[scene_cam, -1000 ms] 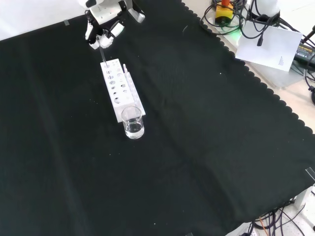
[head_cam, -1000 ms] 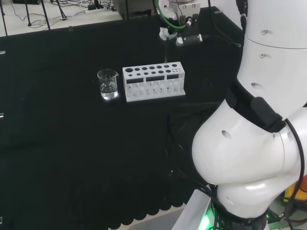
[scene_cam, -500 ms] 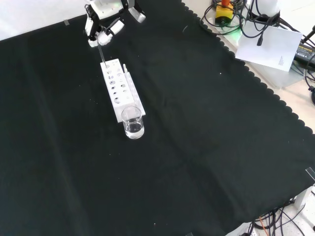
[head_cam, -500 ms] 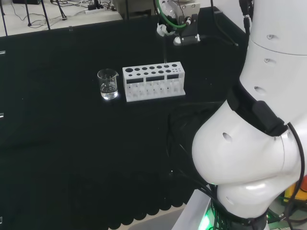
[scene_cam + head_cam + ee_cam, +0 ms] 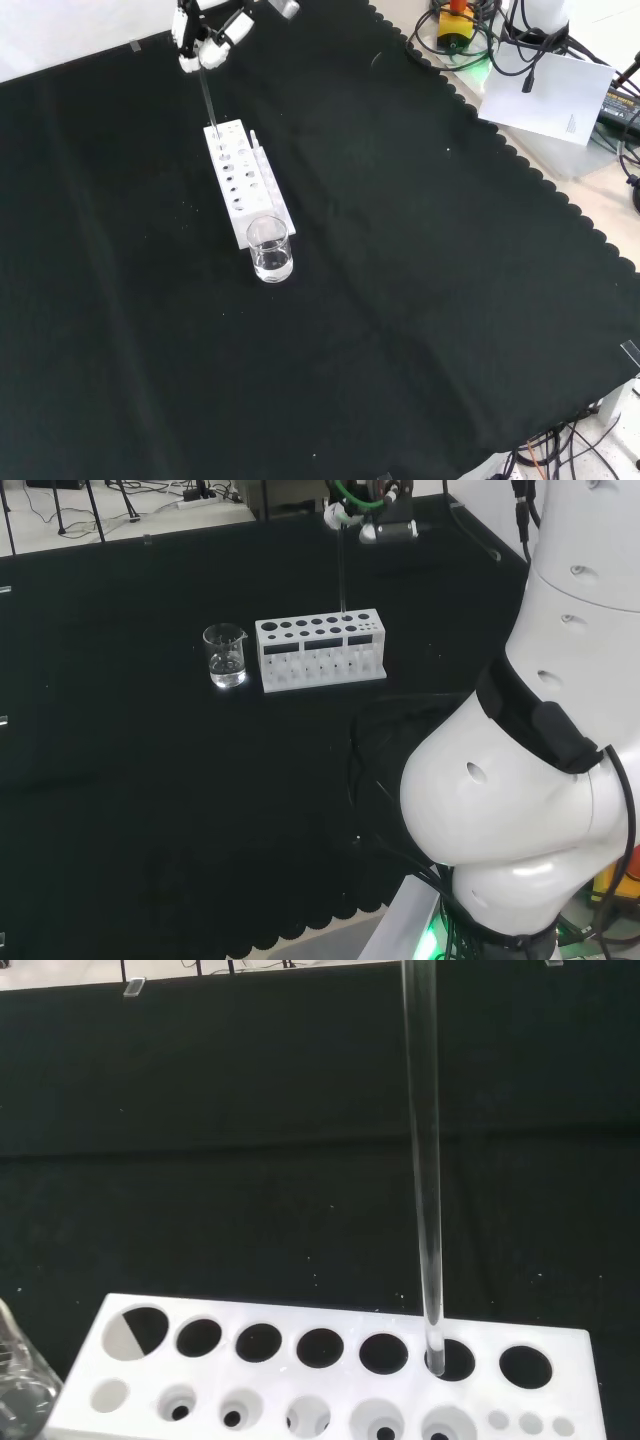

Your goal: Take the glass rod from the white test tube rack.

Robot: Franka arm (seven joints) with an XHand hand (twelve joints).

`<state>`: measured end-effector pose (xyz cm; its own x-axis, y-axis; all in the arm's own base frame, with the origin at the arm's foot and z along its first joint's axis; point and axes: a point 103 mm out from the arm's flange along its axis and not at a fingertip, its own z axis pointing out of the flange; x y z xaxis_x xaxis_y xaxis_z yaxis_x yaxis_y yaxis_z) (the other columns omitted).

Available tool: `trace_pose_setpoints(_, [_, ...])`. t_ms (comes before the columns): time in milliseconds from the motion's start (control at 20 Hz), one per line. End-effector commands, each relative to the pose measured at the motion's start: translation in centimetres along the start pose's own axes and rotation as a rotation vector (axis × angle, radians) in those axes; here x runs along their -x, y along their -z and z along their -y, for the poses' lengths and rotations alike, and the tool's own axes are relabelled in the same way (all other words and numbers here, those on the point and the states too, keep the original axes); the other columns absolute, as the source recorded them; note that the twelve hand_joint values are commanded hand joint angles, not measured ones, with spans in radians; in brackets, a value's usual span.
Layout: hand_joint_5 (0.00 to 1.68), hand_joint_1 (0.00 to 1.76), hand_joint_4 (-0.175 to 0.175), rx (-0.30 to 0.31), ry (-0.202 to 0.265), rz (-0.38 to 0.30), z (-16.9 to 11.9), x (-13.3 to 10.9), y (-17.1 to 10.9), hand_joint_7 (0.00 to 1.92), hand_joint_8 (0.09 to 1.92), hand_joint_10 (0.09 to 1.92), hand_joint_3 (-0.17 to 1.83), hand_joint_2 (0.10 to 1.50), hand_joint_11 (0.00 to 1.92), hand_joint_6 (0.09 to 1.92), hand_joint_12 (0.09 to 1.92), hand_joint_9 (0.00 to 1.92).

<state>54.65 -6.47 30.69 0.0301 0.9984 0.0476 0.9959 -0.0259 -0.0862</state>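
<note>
One hand (image 5: 207, 48) is hanging above the far end of the rack (image 5: 245, 182) in the front view, fingers pinched on the top of the rod (image 5: 208, 100). Held upright, the rod is reaching down with its lower tip at the mouth of a rack hole near that end. Beside the rack's near end a beaker (image 5: 270, 250) is standing on the desk (image 5: 420, 300).

Even overhead room light; the black cloth (image 5: 420, 300) swallows shadows, the white rack (image 5: 320, 650) glows, and the beaker (image 5: 20, 1390) edge blurs.
</note>
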Motion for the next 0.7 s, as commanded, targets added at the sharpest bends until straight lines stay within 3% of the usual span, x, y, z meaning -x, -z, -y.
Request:
trace_pose_setpoints(50, [1.2, 1.3, -0.175, -0.001, -0.007, 0.001, 1.7, -0.9, 5.6, 1.1, 1.14, 0.98, -0.17, 1.14, 1.59, 0.35, 0.54, 1.49])
trace_pose_setpoints(250, [1.21, 1.3, -0.175, 0.015, 0.009, 0.037, 2.7, -1.7, 7.8, 1.1, 1.14, 0.98, -0.17, 1.13, 1.6, 0.34, 0.53, 1.49])
trace_pose_setpoints(400, [1.21, 1.3, -0.175, 0.054, 0.05, 0.034, 3.2, -3.3, 9.3, 1.11, 1.14, 0.97, -0.17, 1.13, 1.6, 0.34, 0.53, 1.5])
trace_pose_setpoints(700, [1.22, 1.3, -0.175, 0.068, 0.115, 0.03, 2.9, -6.4, 10.0, 1.11, 1.13, 0.97, -0.17, 1.13, 1.6, 0.33, 0.53, 1.5])
